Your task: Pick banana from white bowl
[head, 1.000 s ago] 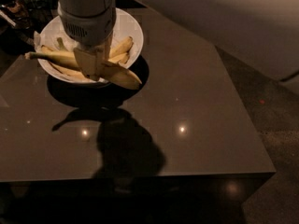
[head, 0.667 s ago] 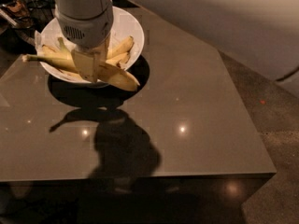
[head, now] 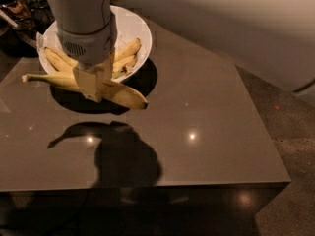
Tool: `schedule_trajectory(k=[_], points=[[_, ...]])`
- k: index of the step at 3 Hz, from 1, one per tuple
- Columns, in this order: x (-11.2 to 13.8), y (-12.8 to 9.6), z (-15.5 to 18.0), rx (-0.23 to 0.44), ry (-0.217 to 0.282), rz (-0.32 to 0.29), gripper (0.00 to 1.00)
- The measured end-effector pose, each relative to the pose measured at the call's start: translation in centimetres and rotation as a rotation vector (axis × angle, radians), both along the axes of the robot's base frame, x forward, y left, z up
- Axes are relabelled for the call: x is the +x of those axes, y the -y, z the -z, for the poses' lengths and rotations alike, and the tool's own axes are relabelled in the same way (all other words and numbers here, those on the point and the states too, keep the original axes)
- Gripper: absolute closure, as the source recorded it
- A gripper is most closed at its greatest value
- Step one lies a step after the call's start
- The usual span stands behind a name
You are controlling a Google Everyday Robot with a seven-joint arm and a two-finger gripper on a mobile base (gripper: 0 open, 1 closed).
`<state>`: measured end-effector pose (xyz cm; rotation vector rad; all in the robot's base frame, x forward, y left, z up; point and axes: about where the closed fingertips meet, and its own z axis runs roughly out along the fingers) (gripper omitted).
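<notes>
Camera view: claw (head: 93,86) clamped on banana (head: 125,94) mid-length, held at white bowl's (head: 143,31) near rim, above table (head: 211,136).

Colour-wise: the banana (head: 123,93) is deep yellow, going browner at its tip. The pincer (head: 92,85), clamped on it just in front of the white bowl (head: 140,26), looks tan-yellow under a pale grey arm (head: 81,18). The bowl itself is plain white, with smaller yellow bananas (head: 129,48) inside. Under the bowl, the worktop (head: 206,132) is glossy grey-brown with small bright light spots and a blackish shadow (head: 125,161). The floor (head: 290,132) is dark and speckled.
</notes>
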<state>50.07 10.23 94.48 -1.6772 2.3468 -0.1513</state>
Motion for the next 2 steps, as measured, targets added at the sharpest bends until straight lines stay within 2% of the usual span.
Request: schedule_trajectory(k=[1,2], points=[[-2.68,-0.02,0.98,-0.015,-0.042,0.006,1.0],[-2.59,-0.25,1.1,-0.01,-0.04,0.004,1.0]])
